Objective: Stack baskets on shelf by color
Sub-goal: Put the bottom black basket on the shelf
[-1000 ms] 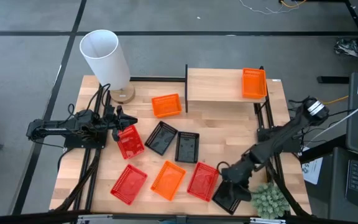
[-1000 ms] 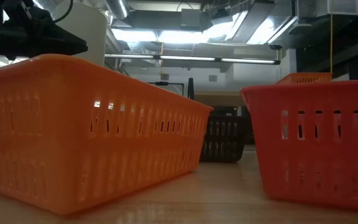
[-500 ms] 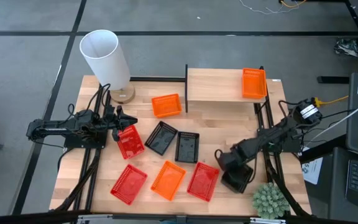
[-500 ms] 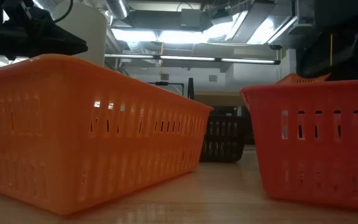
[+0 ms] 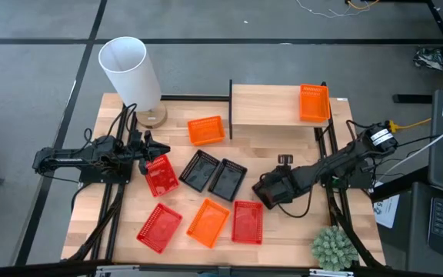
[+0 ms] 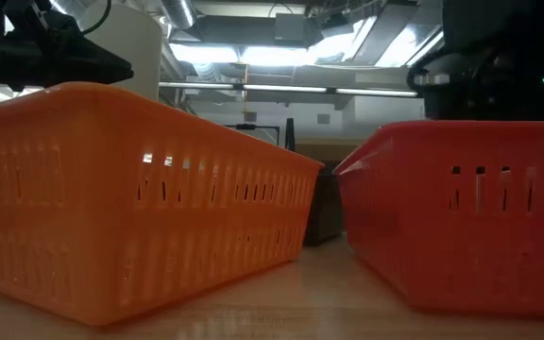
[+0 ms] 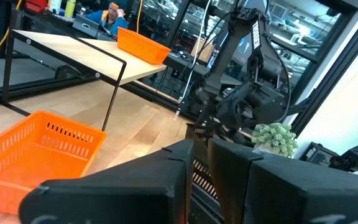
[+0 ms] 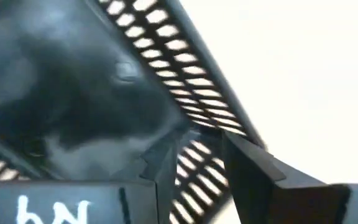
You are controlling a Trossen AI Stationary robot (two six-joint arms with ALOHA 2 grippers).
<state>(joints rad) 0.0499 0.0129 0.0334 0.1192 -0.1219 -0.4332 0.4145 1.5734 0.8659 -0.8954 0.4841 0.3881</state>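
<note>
Baskets are lying scattered across the desk (image 5: 283, 150) in the high view: 1 orange basket (image 5: 314, 102) is sitting on the shelf (image 5: 268, 105), another orange one (image 5: 205, 130) is lying beside the shelf, 2 black baskets (image 5: 214, 174) are lying mid-desk, and red baskets (image 5: 160, 175) and an orange one are lying along the front. The right tool (image 5: 266, 192) is hanging beside the red basket (image 5: 246, 222), pushing a black basket (image 8: 185, 93); the left tool (image 5: 146, 150) is waiting at the upper end of a red basket. In the low view, an orange basket (image 6: 130, 198) and a red one (image 6: 461, 212) are filling the foreground. In the left wrist view, the left tool's fingers (image 7: 173, 180) are standing nearly together, with nothing visibly between them. In the right wrist view, the right tool's fingers (image 8: 247, 165) are standing apart at the black mesh wall.
</note>
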